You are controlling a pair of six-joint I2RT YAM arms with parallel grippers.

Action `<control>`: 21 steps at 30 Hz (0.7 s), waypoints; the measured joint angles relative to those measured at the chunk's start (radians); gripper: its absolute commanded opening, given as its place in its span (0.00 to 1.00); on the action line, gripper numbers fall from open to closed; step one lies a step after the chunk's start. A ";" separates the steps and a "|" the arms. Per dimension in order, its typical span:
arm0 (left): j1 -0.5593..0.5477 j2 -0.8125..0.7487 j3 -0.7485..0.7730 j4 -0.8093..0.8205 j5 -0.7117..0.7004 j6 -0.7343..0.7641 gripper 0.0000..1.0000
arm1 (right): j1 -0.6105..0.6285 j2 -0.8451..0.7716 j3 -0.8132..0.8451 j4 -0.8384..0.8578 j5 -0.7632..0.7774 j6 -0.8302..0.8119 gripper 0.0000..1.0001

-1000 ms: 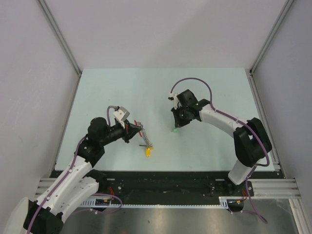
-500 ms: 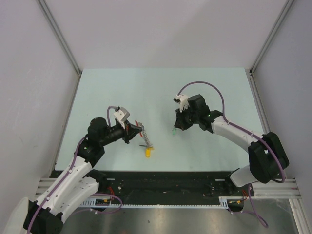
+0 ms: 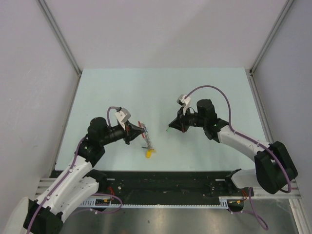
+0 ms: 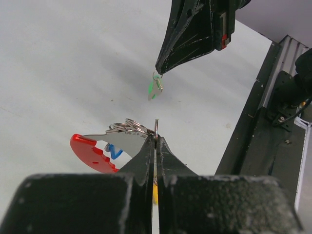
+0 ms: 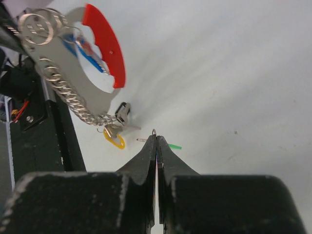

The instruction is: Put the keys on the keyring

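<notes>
Right tool (image 3: 171, 127) with green key (image 3: 167, 131) nearer keyring (image 3: 145, 137).

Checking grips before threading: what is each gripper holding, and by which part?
The left gripper pinches the keyring by a thin ring at its end. The right gripper pinches the green key by the small loop on its head; the key dangles.

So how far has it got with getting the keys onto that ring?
About halfway, it seems. A blue key already sits against the keyring, apparently attached, though the link is hidden. In hand: the left gripper pinches the keyring, and the right gripper dangles the green key by its small loop, nearby but apart. Left: threading the green key on.
</notes>
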 measured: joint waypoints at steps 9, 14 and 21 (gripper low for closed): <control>0.000 0.035 0.000 0.033 0.063 0.000 0.00 | 0.001 -0.022 -0.039 0.243 -0.172 -0.003 0.00; -0.001 0.059 0.000 0.060 0.094 0.000 0.00 | 0.000 0.014 -0.039 0.423 -0.278 0.041 0.00; -0.002 0.087 -0.002 0.094 0.130 0.001 0.00 | -0.001 0.136 -0.039 0.715 -0.435 0.182 0.00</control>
